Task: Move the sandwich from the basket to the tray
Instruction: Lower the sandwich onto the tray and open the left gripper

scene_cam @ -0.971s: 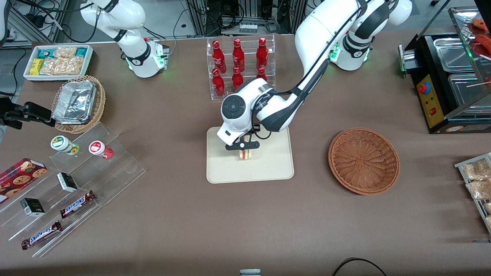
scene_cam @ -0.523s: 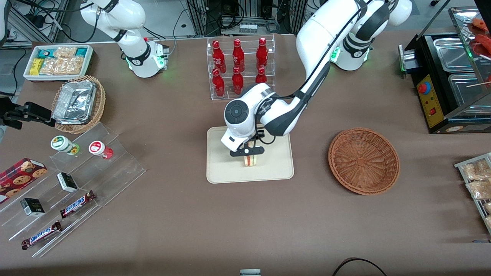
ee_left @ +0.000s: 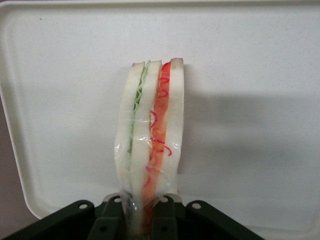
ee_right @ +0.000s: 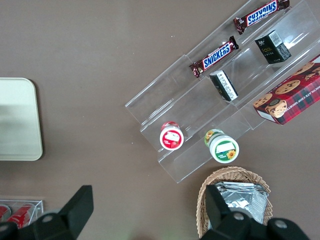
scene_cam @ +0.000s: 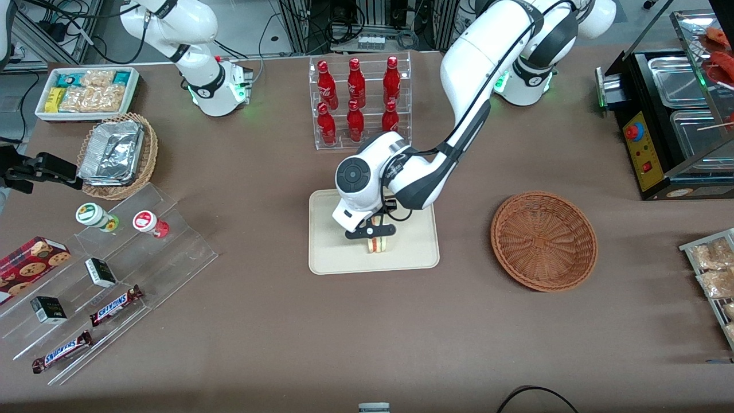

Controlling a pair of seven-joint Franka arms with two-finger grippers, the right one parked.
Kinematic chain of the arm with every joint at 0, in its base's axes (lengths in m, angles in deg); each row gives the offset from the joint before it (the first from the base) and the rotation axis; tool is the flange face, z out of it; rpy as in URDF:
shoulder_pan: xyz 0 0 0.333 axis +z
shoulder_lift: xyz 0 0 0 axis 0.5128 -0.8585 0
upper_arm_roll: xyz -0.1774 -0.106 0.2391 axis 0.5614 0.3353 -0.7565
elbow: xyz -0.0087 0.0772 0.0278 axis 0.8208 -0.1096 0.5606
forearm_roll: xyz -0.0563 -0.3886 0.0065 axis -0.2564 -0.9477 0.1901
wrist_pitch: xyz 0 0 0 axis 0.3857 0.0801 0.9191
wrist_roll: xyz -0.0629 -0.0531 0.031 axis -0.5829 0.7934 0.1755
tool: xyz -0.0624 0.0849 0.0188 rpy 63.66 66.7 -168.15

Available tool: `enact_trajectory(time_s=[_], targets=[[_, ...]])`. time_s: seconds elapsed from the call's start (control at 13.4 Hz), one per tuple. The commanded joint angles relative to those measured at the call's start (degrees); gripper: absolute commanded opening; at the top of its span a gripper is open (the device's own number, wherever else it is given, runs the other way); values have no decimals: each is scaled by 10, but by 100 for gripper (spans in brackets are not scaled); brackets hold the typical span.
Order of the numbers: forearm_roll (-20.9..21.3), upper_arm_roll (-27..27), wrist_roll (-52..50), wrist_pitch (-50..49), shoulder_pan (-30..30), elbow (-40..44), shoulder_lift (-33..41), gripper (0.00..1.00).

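Observation:
The sandwich (scene_cam: 378, 244) is a wrapped pale wedge with red, orange and green layers; it also shows in the left wrist view (ee_left: 150, 135). My left gripper (scene_cam: 374, 234) is shut on the sandwich and holds it over the cream-beige tray (scene_cam: 332, 252), close to or on its surface; the tray fills the wrist view (ee_left: 250, 100). In that view the gripper (ee_left: 145, 215) pinches the wedge's end, both fingers pressed against the bread. The reddish-brown wicker basket (scene_cam: 543, 240) sits empty on the table toward the working arm's end.
A clear rack of red bottles (scene_cam: 358, 98) stands farther from the front camera than the tray. A tan wicker basket with foil containers (scene_cam: 117, 155), a white snack bin (scene_cam: 86, 92) and clear stepped shelves with snacks (scene_cam: 114, 275) lie toward the parked arm's end. A black food warmer (scene_cam: 671, 115) stands at the working arm's end.
My left gripper has moved with the sandwich across the tray, a little nearer the front camera and toward the basket, and lower.

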Motion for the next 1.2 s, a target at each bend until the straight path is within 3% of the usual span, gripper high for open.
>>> enact_trajectory(time_s=[0.0,0.3,0.45,0.52,1.12], targets=[[10,-4,-41,4,-10,22,-16,0],[11,-4,-42,5,-11,21,-18,2],[15,-4,-41,5,-12,21,-21,62],[26,-4,-39,5,-11,20,-21,100],[28,-1,-45,-6,-10,22,1,100]])
